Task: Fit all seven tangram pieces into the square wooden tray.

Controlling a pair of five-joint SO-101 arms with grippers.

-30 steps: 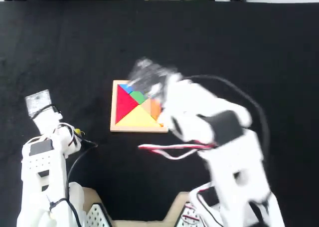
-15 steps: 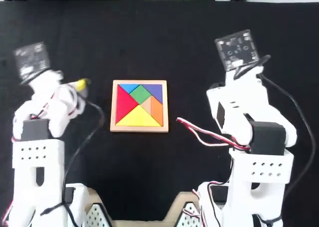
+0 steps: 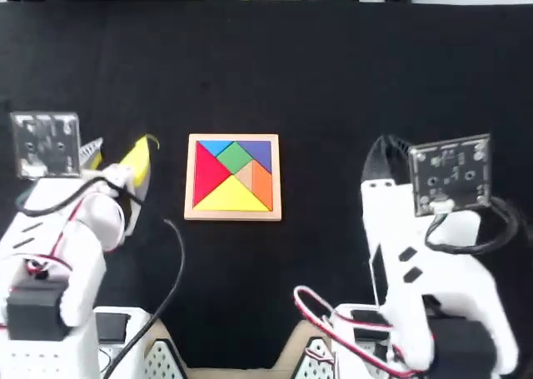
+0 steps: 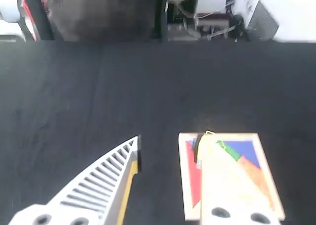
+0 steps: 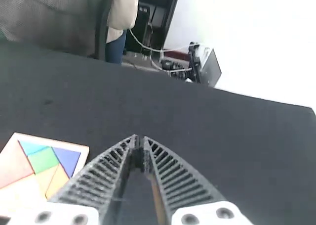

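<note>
Wooden tray (image 3: 232, 217) held its tangram pieces (image 3: 225, 179), apparently complete; hence left gripper (image 4: 168, 141) stood wide, right gripper (image 5: 138, 138) pinched together empty, both parked clear

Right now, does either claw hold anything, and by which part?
Nothing is held: the left claw is open and empty, the right claw shut on nothing.

Tray (image 4: 182, 185) half hidden in the left wrist view — a jaw covers its middle.
</note>
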